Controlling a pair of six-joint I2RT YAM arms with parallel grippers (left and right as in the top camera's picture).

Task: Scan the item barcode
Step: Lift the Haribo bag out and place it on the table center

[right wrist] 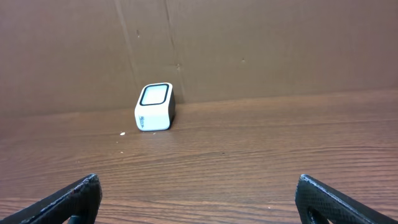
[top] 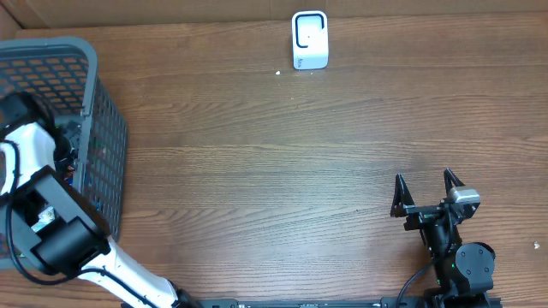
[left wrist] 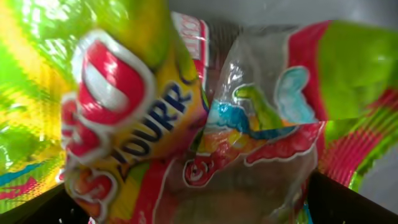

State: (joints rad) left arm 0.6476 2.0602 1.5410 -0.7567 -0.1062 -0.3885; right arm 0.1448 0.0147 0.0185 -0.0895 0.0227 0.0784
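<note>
Candy bags lie straight ahead of my left claw [left wrist: 199, 210], pressed close against its camera. One is a yellow bag [left wrist: 134, 106] with red patches and bold blue lettering. Overlapping its right edge is a dinosaur bag [left wrist: 267, 124] with a clear window. Both are glossy, crinkled film, which I judge soft and slippery. No barcode shows, and this near I cannot tell either bag's long axis. My left claw's fingers [left wrist: 348, 199] stand wide apart at the lower corners of that view, gripping nothing I can make out. From overhead, my left arm [top: 34, 141] reaches down into the grey mesh basket [top: 107, 145] at the table's left side, so the bags are in there. The scanner [top: 309, 38], a small white rounded box, stands well apart at the far edge of the wooden table [top: 257, 171]. My right claw [top: 425, 195] hangs open and empty, nearer the scanner.
</note>
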